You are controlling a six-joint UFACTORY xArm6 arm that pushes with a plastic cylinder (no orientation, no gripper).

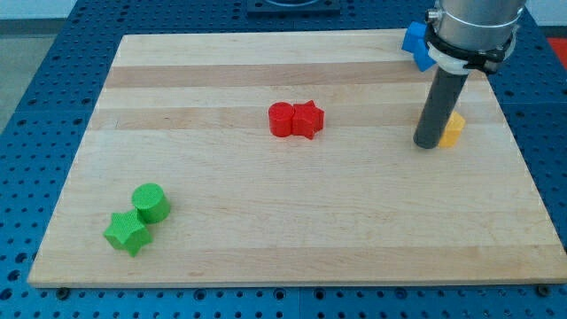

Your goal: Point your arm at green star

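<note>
My tip (428,144) rests on the wooden board (292,230) at the view's right, just beside a yellow block (453,130) that it partly hides. I have no jaws here, only the bare rod. The green star (126,232) lies far off at the view's lower left, touching a green cylinder (151,202). A red cylinder (282,119) and red star (307,119) touch mid-board; a blue block (416,42) sits behind the arm

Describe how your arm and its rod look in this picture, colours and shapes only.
My arm shows as a wide metallic grey cylinder with a dark band and a white ring at its base. Below it hangs a straight, dark grey, round rod. My tip is its blunt lower end. No cables or markings are visible.
</note>
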